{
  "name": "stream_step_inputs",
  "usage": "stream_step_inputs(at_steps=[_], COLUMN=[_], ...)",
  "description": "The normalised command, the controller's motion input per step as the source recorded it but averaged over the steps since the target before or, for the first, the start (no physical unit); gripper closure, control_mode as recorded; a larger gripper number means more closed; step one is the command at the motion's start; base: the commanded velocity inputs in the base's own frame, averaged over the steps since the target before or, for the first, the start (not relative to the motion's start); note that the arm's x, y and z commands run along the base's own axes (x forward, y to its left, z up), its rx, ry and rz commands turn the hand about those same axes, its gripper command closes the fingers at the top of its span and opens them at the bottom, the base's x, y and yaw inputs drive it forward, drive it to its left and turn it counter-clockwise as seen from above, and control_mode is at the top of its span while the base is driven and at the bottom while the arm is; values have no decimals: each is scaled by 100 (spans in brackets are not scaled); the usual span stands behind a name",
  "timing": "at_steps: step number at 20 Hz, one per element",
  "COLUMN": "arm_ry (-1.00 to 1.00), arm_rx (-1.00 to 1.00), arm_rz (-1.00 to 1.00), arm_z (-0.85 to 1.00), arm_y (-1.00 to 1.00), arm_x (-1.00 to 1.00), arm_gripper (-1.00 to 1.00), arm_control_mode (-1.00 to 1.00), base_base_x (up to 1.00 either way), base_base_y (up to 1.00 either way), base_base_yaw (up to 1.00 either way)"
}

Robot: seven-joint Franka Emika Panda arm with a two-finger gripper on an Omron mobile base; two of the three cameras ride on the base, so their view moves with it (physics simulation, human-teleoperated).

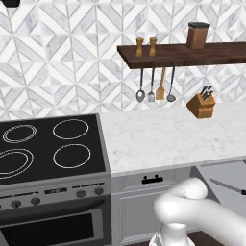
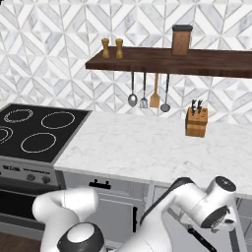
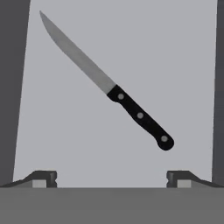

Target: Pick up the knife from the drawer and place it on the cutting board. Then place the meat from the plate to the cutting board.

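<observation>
My gripper (image 3: 111, 179) is wide open and holds nothing. The knife (image 3: 109, 85) lies flat in the drawer (image 3: 175, 65), handle toward five o'clock. I should go straight down and pinch the black handle.

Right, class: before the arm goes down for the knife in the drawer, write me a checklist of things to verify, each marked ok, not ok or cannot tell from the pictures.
1. Drawer open, its grey floor showing: ok.
2. Knife lies flat on the drawer floor, apart from both side walls: ok.
3. Claw open, tips spread wide with nothing between them: ok.
4. Claw above the knife: ok, the black handle lies just ahead of the tips.
5. Tips lined up across the handle: not ok, the knife runs diagonally in the hand view.
6. Cutting board ready to receive the knife: cannot tell.
</observation>
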Motion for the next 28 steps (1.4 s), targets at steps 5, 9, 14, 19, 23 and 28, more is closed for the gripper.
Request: stream_step_inputs(at_steps=[5, 9, 14, 19, 23, 28], arm_ry=[-7, 2, -2, -1, 0, 0], arm_rx=[-4, -6, 0, 0, -1, -2], arm_rz=[2, 0, 0, 2, 7, 5], arm_z=[0, -1, -23, -21, -2, -10], arm_y=[0, 1, 0, 0, 1, 0], arm_x=[9, 28, 9, 17, 15, 20], arm_gripper=[-100, -100, -100, -100, -100, -100], arm_control_mode=[-100, -100, -100, -100, -100, -100], base_base_x=[0, 0, 0, 0, 0, 0], base_base_y=[0, 0, 0, 0, 0, 0], base_base_yaw=[0, 0, 0, 0, 0, 0])
